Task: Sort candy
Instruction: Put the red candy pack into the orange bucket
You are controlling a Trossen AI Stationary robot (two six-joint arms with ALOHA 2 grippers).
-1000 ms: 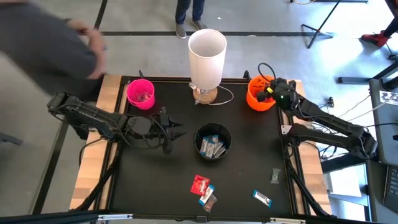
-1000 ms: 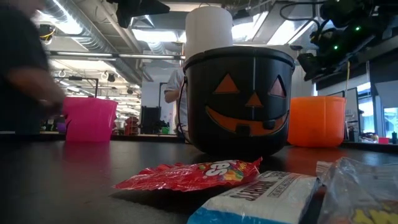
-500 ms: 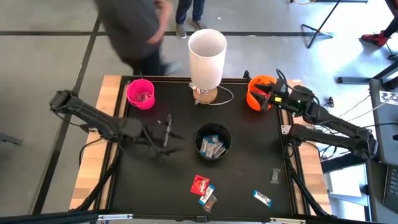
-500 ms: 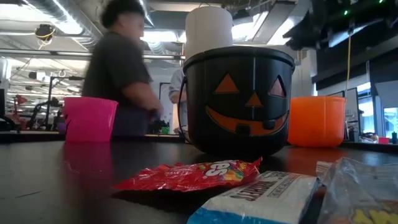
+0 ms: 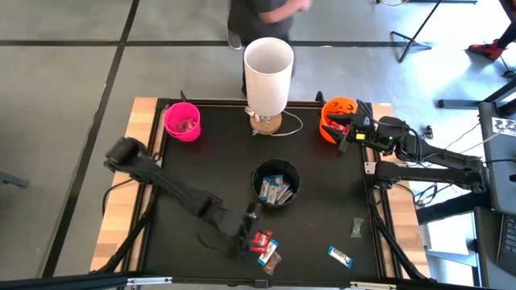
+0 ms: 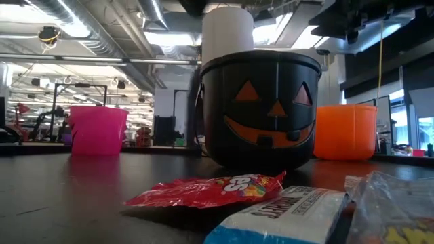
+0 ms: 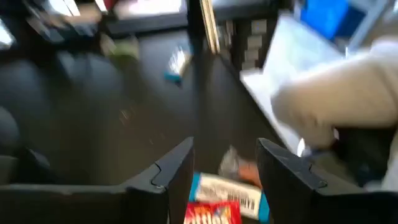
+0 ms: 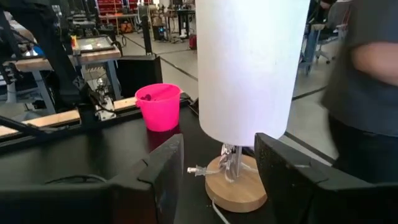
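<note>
At the middle of your matte black counter (image 5: 185, 161) stands a round black plastic pumpkin bucket (image 5: 276, 182) with an orange jack-o'-lantern face, already holding several blue-and-white mini bars. Just in front of the bucket lies a small cluster of candy: a crinkled glossy red packet (image 5: 260, 238) with bright lettering too blurred to read, a blue-and-white silvery bar (image 5: 267, 252) whose dark print you cannot make out, and a brownish-grey wrapper (image 5: 273, 259). Your left hand (image 5: 248, 228) hovers right at that cluster, fingers apart, holding nothing. Farther from the bucket, toward the right front corner, lie another blue-and-white bar (image 5: 340, 257) and a grey wrapper (image 5: 357, 229). Behind the bucket stands a lamp with a smooth white cylindrical shade (image 5: 268, 75) on a round wooden base. A pink cup (image 5: 182, 121) sits behind and left of the bucket, an orange pumpkin bucket (image 5: 331, 122) behind and right. Your right hand (image 5: 345, 129) rests beside the orange bucket, fingers apart, empty.
</note>
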